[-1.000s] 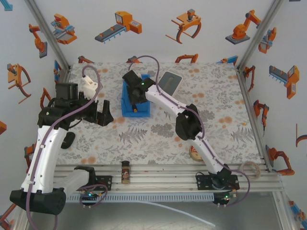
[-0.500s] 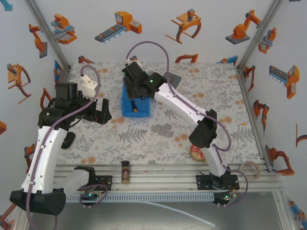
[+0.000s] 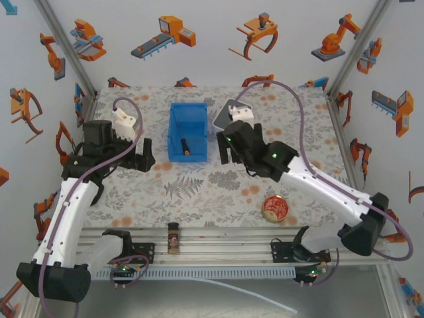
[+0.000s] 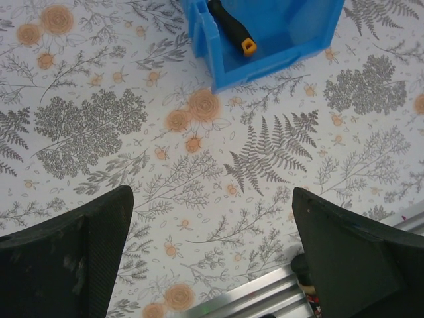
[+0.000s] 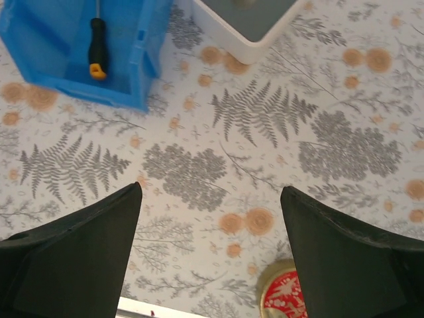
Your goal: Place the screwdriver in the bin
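Inside the bin, near its front wall, lies the screwdriver, well clear of both sets of jaws: the left gripper hangs to the bin's left and the right gripper to its right, each with jaws wide apart over the flowered worktop. Its long axis runs roughly far-to-near, slightly slanted, orange-yellow end towards the arms' bases, thin shaft pointing away

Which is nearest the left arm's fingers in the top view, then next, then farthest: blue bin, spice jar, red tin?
1. blue bin, just to the right
2. spice jar, on the near rail
3. red tin, far over on the right
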